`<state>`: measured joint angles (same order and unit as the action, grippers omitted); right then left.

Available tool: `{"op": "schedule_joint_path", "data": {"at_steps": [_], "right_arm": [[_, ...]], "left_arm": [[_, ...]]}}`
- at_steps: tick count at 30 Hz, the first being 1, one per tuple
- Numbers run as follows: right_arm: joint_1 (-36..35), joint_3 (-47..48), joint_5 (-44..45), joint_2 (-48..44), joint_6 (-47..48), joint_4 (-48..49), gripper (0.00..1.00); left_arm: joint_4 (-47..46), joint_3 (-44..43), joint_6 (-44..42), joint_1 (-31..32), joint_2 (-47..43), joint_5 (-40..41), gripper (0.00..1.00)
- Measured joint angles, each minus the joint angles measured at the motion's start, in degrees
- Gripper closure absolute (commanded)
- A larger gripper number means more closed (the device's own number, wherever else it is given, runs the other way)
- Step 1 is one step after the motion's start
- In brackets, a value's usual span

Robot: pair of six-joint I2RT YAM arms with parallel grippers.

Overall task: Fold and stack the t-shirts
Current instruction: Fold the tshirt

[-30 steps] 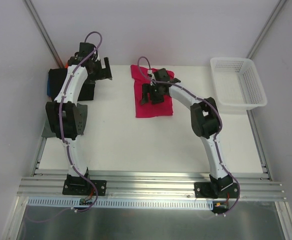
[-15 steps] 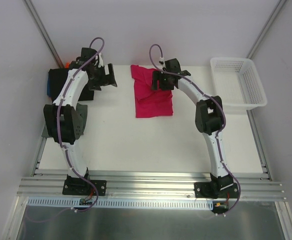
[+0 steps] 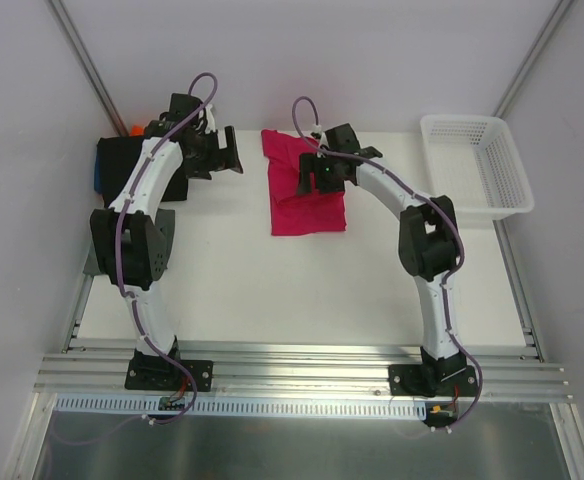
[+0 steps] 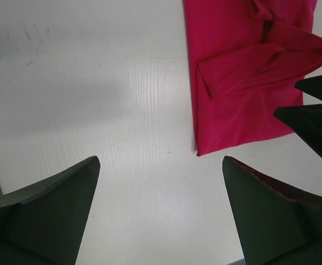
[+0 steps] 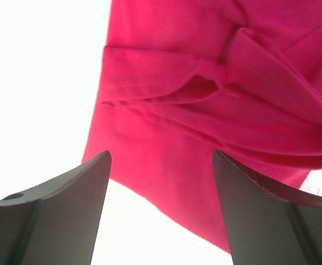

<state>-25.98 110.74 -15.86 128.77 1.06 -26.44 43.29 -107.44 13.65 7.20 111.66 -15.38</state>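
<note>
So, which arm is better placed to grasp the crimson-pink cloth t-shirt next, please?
Probably the right: the right fingers, open, hover over the crimson-pink cloth t-shirt, whereas the left fingers hang over white table beside it.

The white table [image 3: 232, 280] is lit evenly from above. Left of the crimson-pink t-shirt [image 4: 232, 83], a soft grey shadow is seen from the left wrist; from the right wrist, the tabletop there is blown out white.

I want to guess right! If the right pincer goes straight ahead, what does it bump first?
Probably the pink t-shirt: it lies straight ahead of the open right pincer, though how far away is unclear.
</note>
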Motion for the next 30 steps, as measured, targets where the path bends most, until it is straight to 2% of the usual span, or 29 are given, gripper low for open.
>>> {"op": "schedule_joint_path", "data": {"at_steps": [12,25,30], "right_arm": [[-1.31,-1.81,-2.32,-1.27,-1.51,-0.35,0.22],[-2.93,-1.62,-2.62,4.22,-1.99,-0.39,0.21],[-2.80,1.22,-1.92,5.53,-1.92,-0.83,0.21]], "left_arm": [[-0.02,-0.42,-0.20,1.11,-0.28,1.18,0.04],[0.00,-0.42,-0.22,0.96,-1.11,2.38,0.04],[0.00,-0.42,-0.22,0.94,-1.11,2.40,0.04]]}}
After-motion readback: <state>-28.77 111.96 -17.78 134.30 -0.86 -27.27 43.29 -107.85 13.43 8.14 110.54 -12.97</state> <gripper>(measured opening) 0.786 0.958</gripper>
